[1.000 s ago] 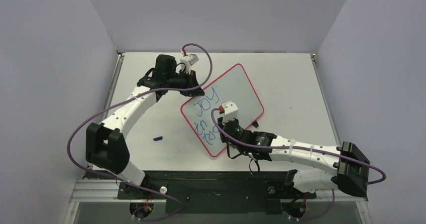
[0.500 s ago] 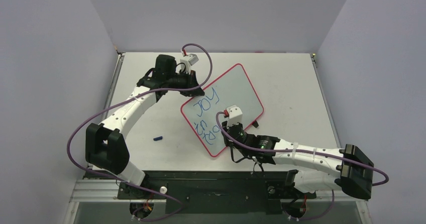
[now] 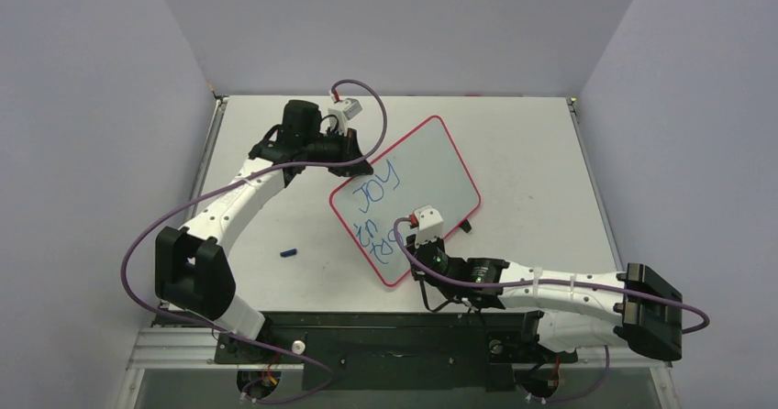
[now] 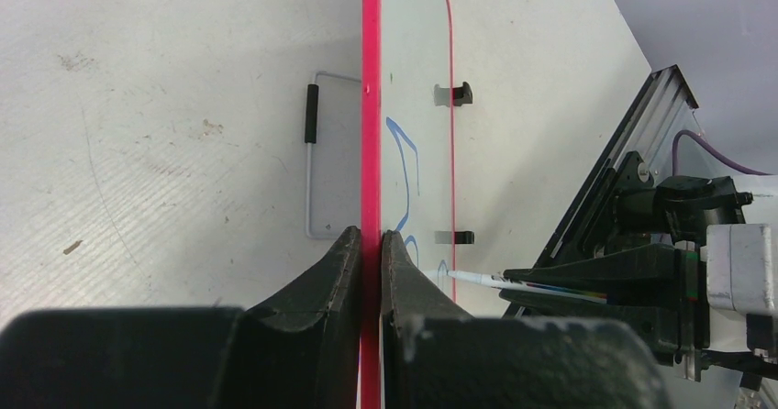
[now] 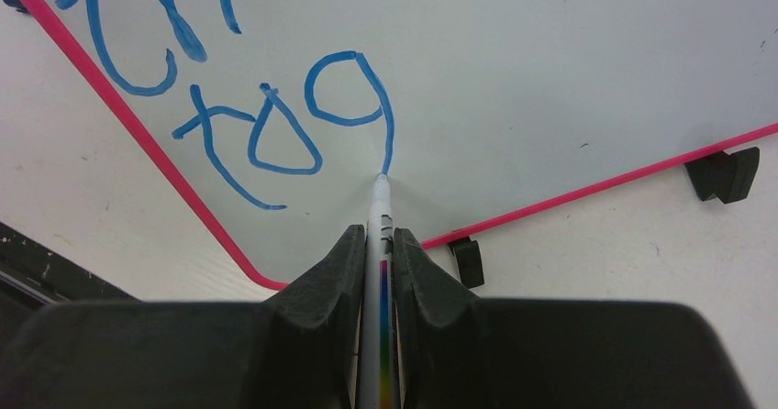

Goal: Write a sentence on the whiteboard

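The whiteboard (image 3: pixel 431 166) lies tilted on the table, glossy white with a red-pink frame and blue handwriting on its near-left part. My left gripper (image 3: pixel 361 165) is shut on the board's left edge; in the left wrist view the fingers (image 4: pixel 370 244) pinch the pink frame (image 4: pixel 371 106). My right gripper (image 3: pixel 413 248) is shut on a white marker (image 5: pixel 381 216) with a rainbow stripe. The marker's tip touches the whiteboard (image 5: pixel 514 60) at the bottom end of a blue tailed loop, close to the near frame. The left wrist view shows the marker (image 4: pixel 477 281) coming in from the right.
A small blue cap (image 3: pixel 289 253) lies on the table left of the board. Two black feet (image 5: pixel 725 172) (image 5: pixel 468 260) stick out from the board's near long edge. A thin wire loop with a black grip (image 4: pixel 312 152) stands behind the board. The walls stand close on three sides.
My right arm has drawn back toward the near edge, pulling the marker tip down the board and lengthening the blue stroke. The left gripper and board have not moved.
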